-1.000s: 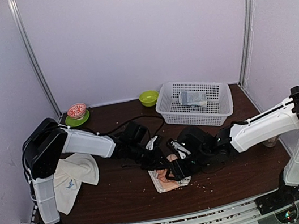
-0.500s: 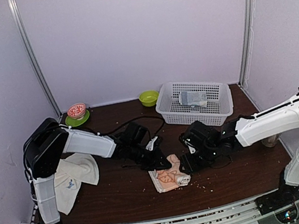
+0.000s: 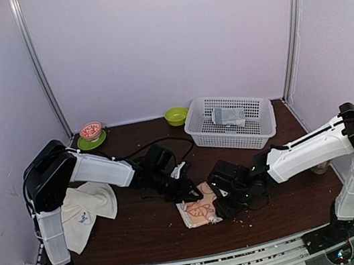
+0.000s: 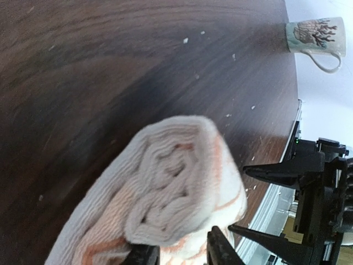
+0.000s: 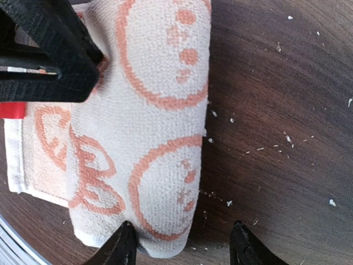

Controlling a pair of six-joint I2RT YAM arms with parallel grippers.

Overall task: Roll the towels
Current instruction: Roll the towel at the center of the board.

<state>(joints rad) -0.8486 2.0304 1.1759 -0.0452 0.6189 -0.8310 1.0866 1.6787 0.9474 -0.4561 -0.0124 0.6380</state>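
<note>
Top external view: the cream, orange-faced cloth towel (image 3: 200, 211) is seen partly rolled at the near middle of the desk (image 3: 140, 237), with a flat tail not yet taken up (roll unfinished). The right pincer (image 5: 183, 245) is spread wide astride its end. Whether it is gripped by the left pincer (image 4: 182, 251) cannot be told. The plain cream-white towel (image 3: 85, 212) is seen unrolled at near left.

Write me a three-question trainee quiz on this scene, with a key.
1. Multiple choice: where is the towel with orange faces? A lifted in the air; B lying on the table; C dropped on the floor.
2. True or false: the jaws of the right gripper stand apart.
3. Short answer: which arm's base is the plain white towel beside?

Key: 1 B; 2 true; 3 the left arm's.
</note>
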